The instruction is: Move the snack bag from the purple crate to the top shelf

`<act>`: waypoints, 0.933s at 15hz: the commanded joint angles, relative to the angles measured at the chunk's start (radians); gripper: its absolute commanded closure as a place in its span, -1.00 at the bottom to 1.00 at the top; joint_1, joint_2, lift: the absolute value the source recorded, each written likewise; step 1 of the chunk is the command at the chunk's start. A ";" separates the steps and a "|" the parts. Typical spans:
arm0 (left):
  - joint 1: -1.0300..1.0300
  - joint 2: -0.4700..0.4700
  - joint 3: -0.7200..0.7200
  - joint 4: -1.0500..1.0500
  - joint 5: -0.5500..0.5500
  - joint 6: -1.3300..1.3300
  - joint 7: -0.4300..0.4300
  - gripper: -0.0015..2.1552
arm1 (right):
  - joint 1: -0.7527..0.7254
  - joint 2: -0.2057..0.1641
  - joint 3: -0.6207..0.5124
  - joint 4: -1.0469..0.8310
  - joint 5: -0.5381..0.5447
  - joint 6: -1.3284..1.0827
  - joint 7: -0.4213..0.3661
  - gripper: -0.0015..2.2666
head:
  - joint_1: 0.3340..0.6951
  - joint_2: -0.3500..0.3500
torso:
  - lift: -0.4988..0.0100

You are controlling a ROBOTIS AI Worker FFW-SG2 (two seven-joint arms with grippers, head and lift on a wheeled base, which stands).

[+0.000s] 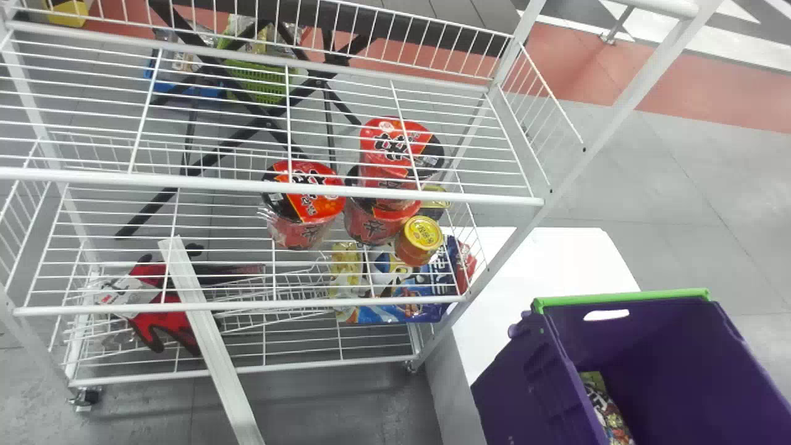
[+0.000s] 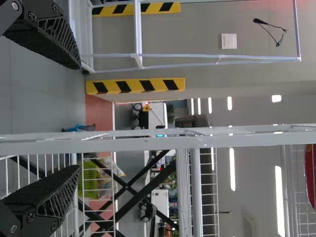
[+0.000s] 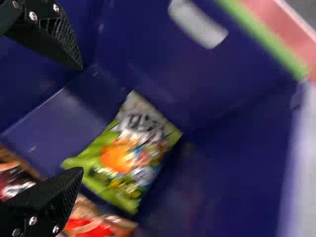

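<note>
The right pincer (image 3: 81, 119) has its two black fingers wide apart with a gap between them, and they look rough and ridgy. Ahead of its tips, down in the purple crate (image 1: 525, 383), lies the green snack bag (image 3: 131, 155). The bag is soft, shiny and crinkly, with bright pictures on it. One corner looks near a fingertip, but I can't tell if they touch. Past the bag, hard smooth walls go up to a green rim (image 1: 624, 300), and one wall has a long round hole (image 3: 197, 24). A brown and red bag (image 3: 86, 222) is beside one finger, which covers part of it. Off to this pincer's left stands the white wire shelf (image 1: 383, 193). The left pincer (image 2: 80, 118) has its fingers apart too, and a flat white post (image 2: 237, 142) crosses ahead of its tips.
</note>
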 commanded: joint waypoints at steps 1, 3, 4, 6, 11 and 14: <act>0.000 0.006 -0.007 0.000 0.000 -0.004 0.001 -0.91 | -0.064 -0.067 0.026 0.135 0.083 -0.010 -0.010 -0.93 | 1.00 -1.00 | -0.81; 0.000 0.010 -0.008 -0.004 -0.002 -0.004 0.001 -0.91 | -0.096 -0.118 0.037 0.221 0.115 -0.007 -0.043 -0.93 | 1.00 -1.00 | -0.81; 0.000 0.012 -0.008 -0.003 -0.002 -0.004 0.001 -0.91 | -0.096 -0.141 0.055 0.256 0.120 -0.007 -0.075 -0.93 | 1.00 -1.00 | -0.81; 0.000 0.015 -0.007 0.000 0.000 -0.013 0.002 -0.91 | -0.097 -0.170 0.101 0.309 0.144 -0.007 -0.109 -0.93 | 1.00 -1.00 | -0.81; 0.000 0.013 -0.012 0.000 0.000 -0.016 0.002 -0.91 | -0.128 -0.223 0.190 0.418 0.232 -0.007 -0.184 -0.94 | 1.00 -1.00 | -0.81; 0.000 0.015 -0.010 0.006 0.000 -0.019 0.002 -0.91 | -0.148 -0.280 0.238 0.512 0.278 -0.001 -0.221 -0.94 | 1.00 -1.00 | -0.81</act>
